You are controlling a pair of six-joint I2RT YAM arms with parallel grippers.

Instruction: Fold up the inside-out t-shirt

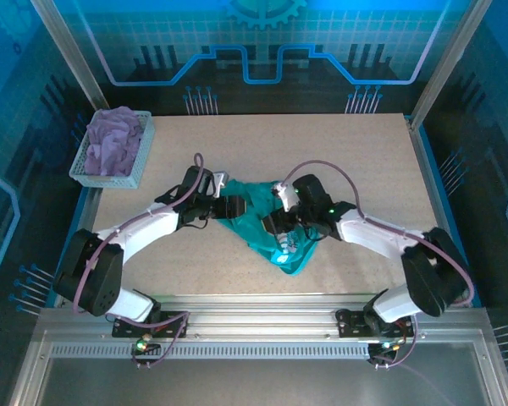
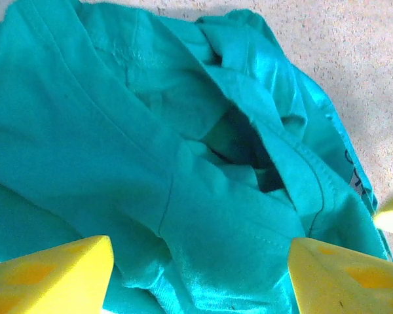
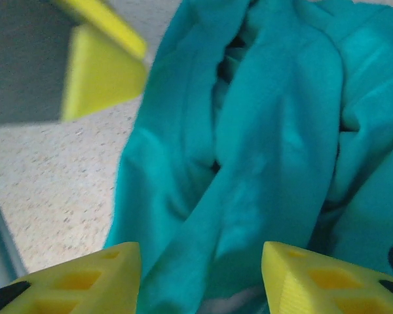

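Observation:
The inside-out t-shirt (image 1: 267, 227) is a teal cloth lying crumpled in the middle of the table, with a pale patch near its front tip. My left gripper (image 1: 223, 201) is at the shirt's left edge and my right gripper (image 1: 281, 222) is over its middle. In the left wrist view the t-shirt (image 2: 150, 144) lies in bunched folds and seams below the left gripper (image 2: 200, 275), whose yellow fingers (image 2: 52, 275) stand wide apart. In the right wrist view the right gripper (image 3: 200, 278) is open over a thick fold of the t-shirt (image 3: 268, 131).
A pale mesh basket (image 1: 110, 179) holding a lavender garment (image 1: 114, 139) stands at the table's back left. Bare speckled tabletop (image 1: 356, 161) surrounds the shirt. The two grippers are close together; a left finger (image 3: 98, 72) shows in the right wrist view.

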